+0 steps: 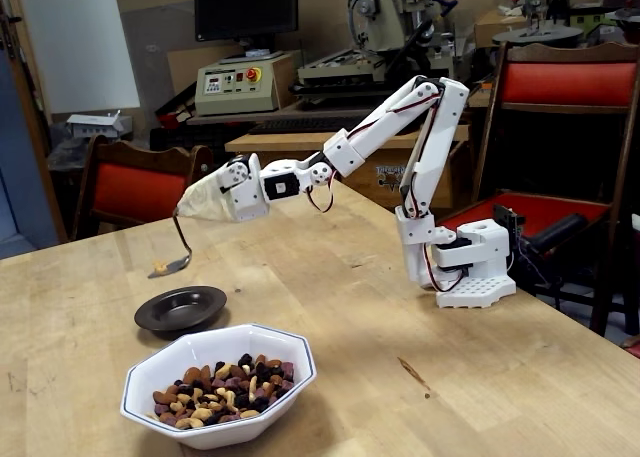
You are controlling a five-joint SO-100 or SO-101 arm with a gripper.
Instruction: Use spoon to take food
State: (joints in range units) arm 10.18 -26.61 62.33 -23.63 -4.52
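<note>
- Hanging left of centre, the spoon point(178, 260) dangles above and just behind the dark saucer point(181, 308), one tan nut point(159, 268) at the edge of its tilted scoop.
- You can't see the gripper point(205, 202); off-white tape hides it and binds the handle, so how far open it is cannot be told.
- The food point(221, 388) fills the white bowl point(219, 382), lower left.
- Your risk, as I judge it: the tilt tipping that nut onto the table point(400, 327).
</note>
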